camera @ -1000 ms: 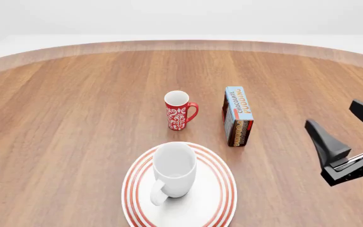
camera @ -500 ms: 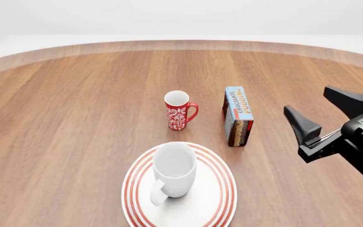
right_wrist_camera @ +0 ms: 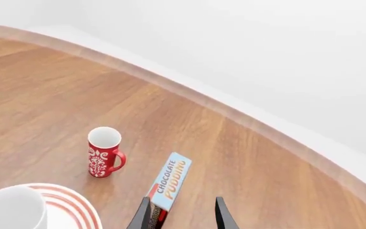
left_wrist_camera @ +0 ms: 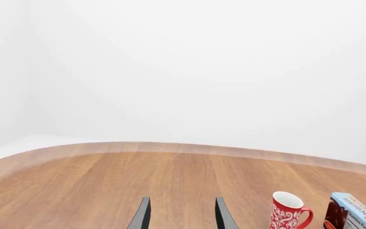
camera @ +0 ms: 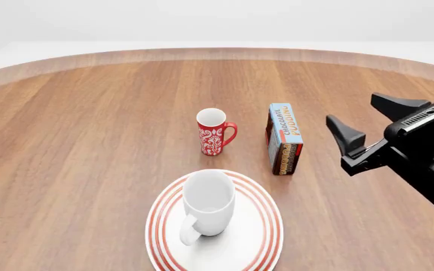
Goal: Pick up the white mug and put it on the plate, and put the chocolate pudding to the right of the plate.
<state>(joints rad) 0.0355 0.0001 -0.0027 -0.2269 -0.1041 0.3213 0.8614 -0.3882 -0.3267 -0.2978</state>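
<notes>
white mug (camera: 208, 201) is sitting upright on the plate (camera: 266, 240), handle pointing toward the camera side, so that half looks done. chocolate pudding (camera: 284, 138) box stands on its long edge past the plate and a bit to the right, blue lettered face up, just beside the red mug (camera: 214, 131) but not touching it. right gripper (camera: 375, 123) hangs above the table to the right of the pudding, fingers spread wide with nothing between them; in its wrist view the pudding (right_wrist_camera: 167, 187) shows just off the fingertips. left gripper (left_wrist_camera: 181, 215) is spread too and empty, low at the left edge of the front view, well apart from everything. wooden table (camera: 96, 124) underneath it all.
</notes>
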